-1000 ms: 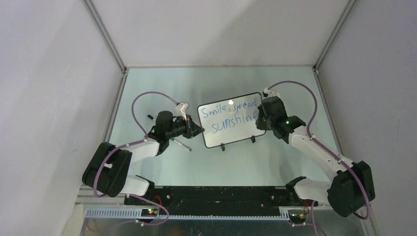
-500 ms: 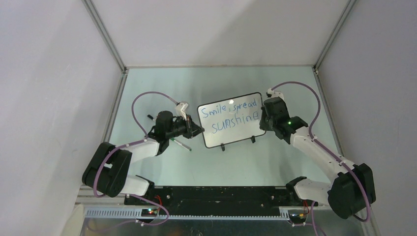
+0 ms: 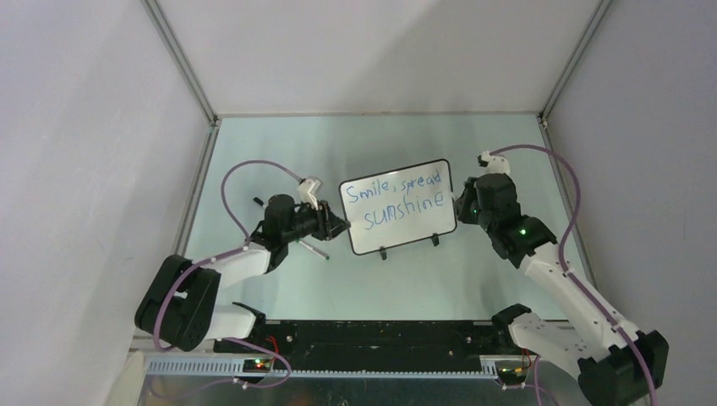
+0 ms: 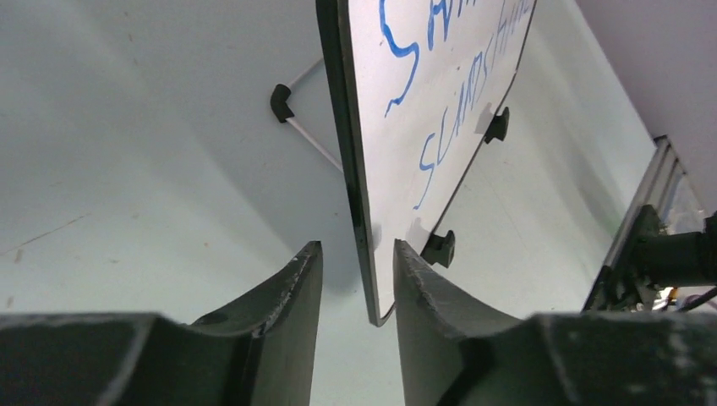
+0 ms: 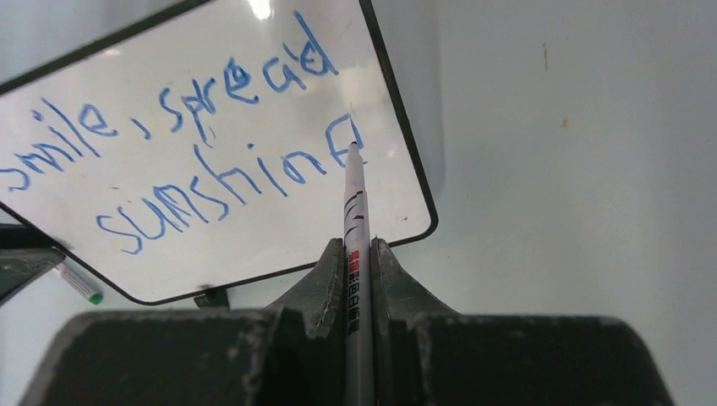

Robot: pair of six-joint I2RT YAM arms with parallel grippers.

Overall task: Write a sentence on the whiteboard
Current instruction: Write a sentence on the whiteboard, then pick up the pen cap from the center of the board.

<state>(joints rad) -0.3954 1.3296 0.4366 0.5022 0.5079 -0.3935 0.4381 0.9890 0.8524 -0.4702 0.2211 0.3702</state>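
left claw (image 4: 358, 249) part open, straddling whiteboard (image 4: 448, 93) side edge, gap showing. right claw (image 5: 359, 251) clamped on marker (image 5: 355, 211), tip by last letter of sentence (image 5: 211, 182).

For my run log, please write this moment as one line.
sentence: complete | whiteboard: standing | left gripper: jaws open around its edge | right gripper: jaws shut on marker

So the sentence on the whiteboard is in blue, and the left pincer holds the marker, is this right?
Not quite. It is the right pincer that holds the marker, shut on it, as the right wrist view shows. The left pincer only straddles the whiteboard at its edge, jaws apart. The sentence is indeed blue.
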